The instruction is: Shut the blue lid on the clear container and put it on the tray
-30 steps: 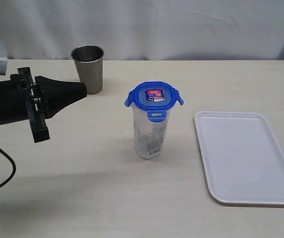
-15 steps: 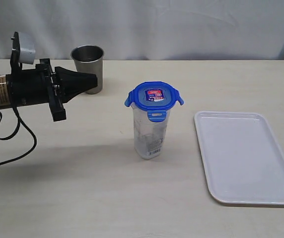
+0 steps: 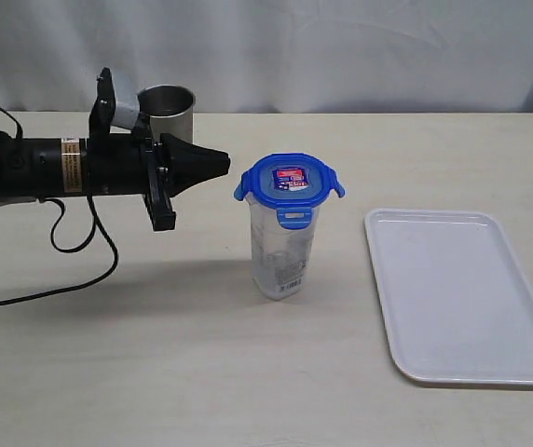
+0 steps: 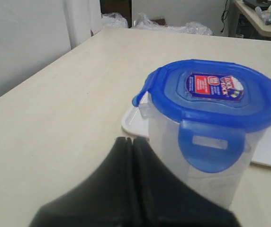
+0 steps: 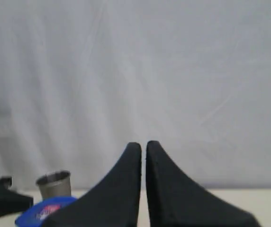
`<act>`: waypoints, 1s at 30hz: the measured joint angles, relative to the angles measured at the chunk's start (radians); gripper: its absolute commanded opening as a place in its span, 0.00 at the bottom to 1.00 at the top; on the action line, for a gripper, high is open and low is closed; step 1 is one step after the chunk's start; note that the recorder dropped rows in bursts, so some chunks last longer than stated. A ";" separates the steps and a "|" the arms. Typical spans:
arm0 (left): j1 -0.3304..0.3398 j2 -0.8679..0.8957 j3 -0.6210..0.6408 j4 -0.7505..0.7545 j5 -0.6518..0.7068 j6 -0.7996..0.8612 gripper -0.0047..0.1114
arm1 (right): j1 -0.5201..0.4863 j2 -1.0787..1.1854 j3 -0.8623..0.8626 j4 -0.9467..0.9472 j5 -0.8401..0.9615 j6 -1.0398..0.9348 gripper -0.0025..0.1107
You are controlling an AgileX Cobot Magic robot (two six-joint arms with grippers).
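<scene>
Currently the blue lid point(image 3: 289, 182) sits atop the clear container point(image 3: 280, 251), upright on the table point(image 3: 155, 354), apart from the tray point(image 3: 462, 298). The left gripper point(image 3: 222, 163), pressed together, hovers just beside the lid; the right gripper point(image 5: 143, 146) is likewise closed and empty.

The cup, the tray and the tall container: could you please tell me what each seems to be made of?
The cup looks like brushed metal, probably steel: it is grey with a dull sheen. The tray seems to be glossy white plastic, with moulded rounded corners and a low rim. The container looks like clear plastic: its wall is see-through.
</scene>
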 measured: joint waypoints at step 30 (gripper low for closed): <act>-0.063 0.002 -0.028 -0.115 0.150 0.083 0.04 | 0.002 1.445 -0.296 -0.405 -0.805 -0.043 0.06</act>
